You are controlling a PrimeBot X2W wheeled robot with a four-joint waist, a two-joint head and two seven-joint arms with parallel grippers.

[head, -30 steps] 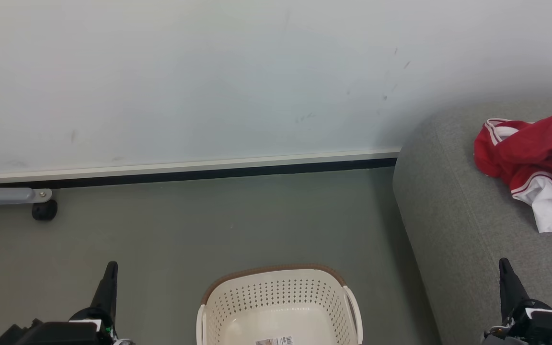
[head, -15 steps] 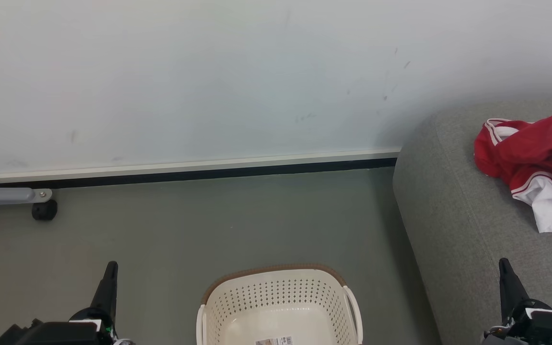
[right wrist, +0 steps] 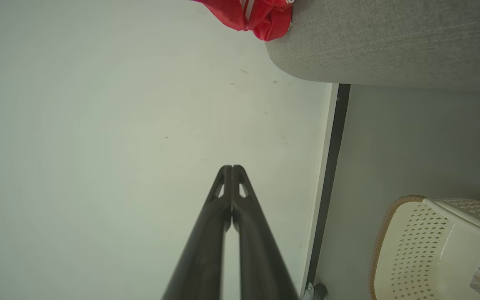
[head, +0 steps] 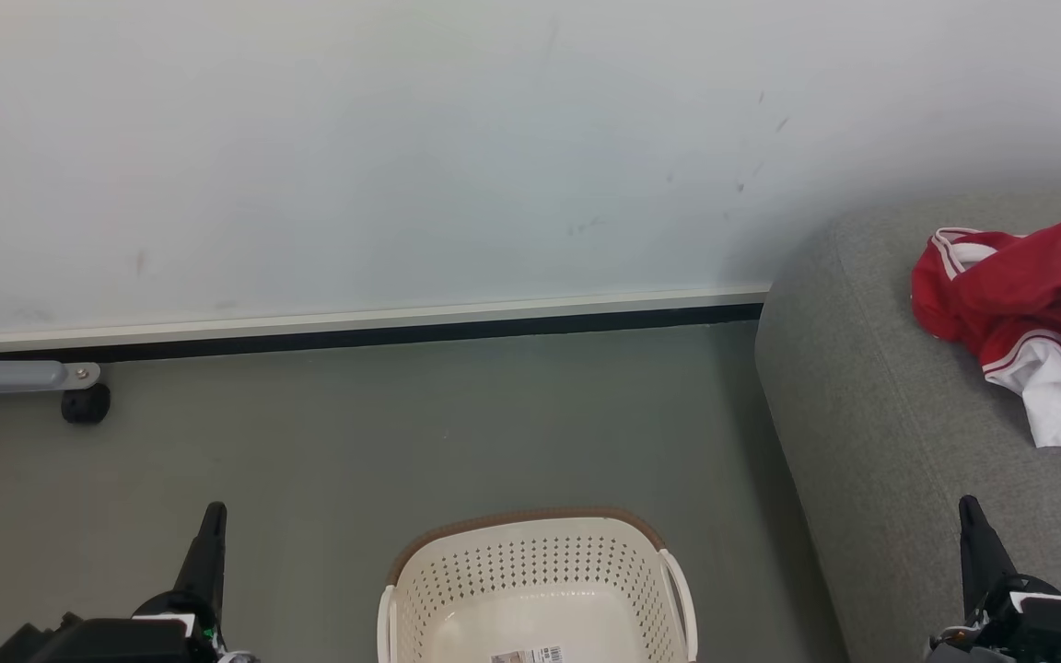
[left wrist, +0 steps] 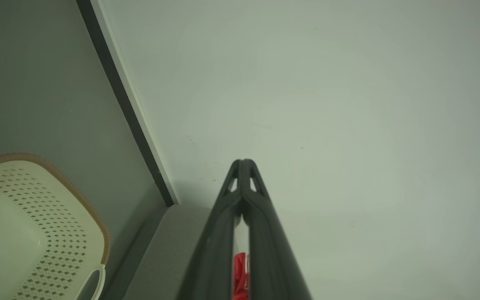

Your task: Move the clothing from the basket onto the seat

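Basket [head: 530, 564] between your closed, empty jaws looks bare; red jersey [head: 1019, 295] lies on sofa [head: 862, 433] beyond right jaws, so the task seems finished.

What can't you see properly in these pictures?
Head view: the red clothing on the seat runs off the right edge, so the pieces can't be counted.
Head view: the bottom edge cuts off the near part of the basket; its label is too small to read.
Left wrist view: the left tool hides most of the clothing.

Glossy perforated plastic basket [head: 538, 589], matt woven-cloth seat [head: 880, 405], smooth red clothing [head: 1028, 304], matt floor [head: 355, 433].
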